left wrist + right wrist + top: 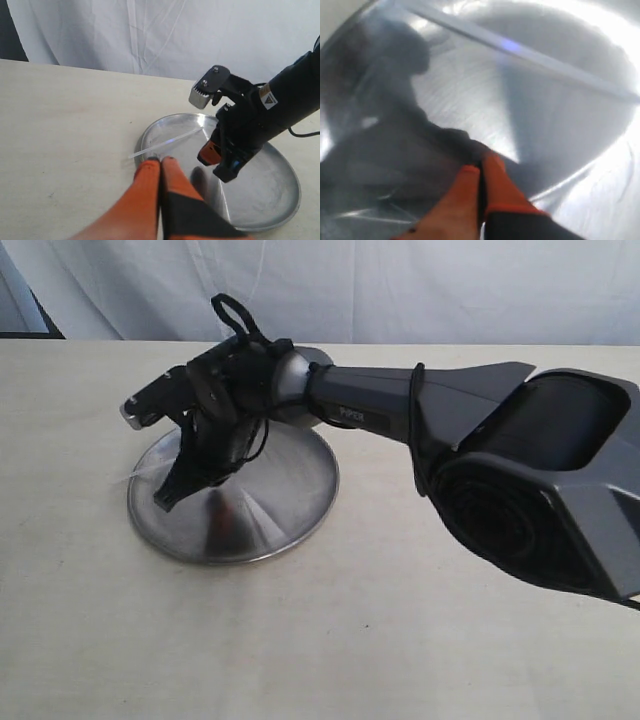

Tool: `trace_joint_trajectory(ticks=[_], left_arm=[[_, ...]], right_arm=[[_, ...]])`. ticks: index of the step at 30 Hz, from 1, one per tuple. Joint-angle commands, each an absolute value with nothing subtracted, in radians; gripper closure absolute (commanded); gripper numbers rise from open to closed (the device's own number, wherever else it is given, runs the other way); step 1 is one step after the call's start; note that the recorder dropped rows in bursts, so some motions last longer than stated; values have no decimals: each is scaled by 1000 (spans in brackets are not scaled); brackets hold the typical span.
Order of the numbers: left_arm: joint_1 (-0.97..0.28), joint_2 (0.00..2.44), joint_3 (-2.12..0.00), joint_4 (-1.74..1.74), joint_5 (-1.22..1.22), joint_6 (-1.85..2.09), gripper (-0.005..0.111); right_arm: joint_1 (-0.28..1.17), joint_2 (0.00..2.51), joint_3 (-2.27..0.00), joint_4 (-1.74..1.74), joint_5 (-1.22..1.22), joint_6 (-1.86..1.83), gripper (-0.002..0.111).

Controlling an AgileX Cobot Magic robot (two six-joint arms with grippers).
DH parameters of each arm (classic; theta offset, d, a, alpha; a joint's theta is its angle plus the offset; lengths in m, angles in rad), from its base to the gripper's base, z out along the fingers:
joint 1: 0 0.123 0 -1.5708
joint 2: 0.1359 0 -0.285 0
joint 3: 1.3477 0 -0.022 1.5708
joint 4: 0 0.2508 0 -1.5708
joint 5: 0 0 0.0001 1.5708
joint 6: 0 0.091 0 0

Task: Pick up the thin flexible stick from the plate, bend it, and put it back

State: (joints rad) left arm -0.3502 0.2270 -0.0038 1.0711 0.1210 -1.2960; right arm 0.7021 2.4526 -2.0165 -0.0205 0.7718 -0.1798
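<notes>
silver plate point(270, 200) beneath right claw point(481, 167), closed and empty; thin flexible stick point(170, 141) well away from closed left claw point(160, 160).

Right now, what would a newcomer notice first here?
A big dark arm stretches in from the right, the right claw down over the shiny silver plate. The thin translucent stick lies on the plate, one end poking past the rim, far from the shut orange left claw.
</notes>
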Motion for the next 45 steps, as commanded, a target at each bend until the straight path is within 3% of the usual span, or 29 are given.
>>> trace_joint_trajectory(ticks=[1, 5, 14, 30, 45], left_arm=[[-353, 221, 0, 1074, 120, -1297, 107], [-353, 221, 0, 1074, 120, -1297, 107], [-353, 221, 0, 1074, 120, -1297, 107], [-353, 221, 0, 1074, 120, -1297, 107], [-353, 221, 0, 1074, 120, -1297, 107]], right_arm=[[699, 2424, -2019, -35, 493, -72, 108], [699, 2466, -2019, -33, 263, 136, 108], [686, 2576, -2024, -10, 303, 338, 108], [679, 2575, -2219, -67, 808, 170, 108], [678, 2502, -2219, -159, 970, 176, 108]])
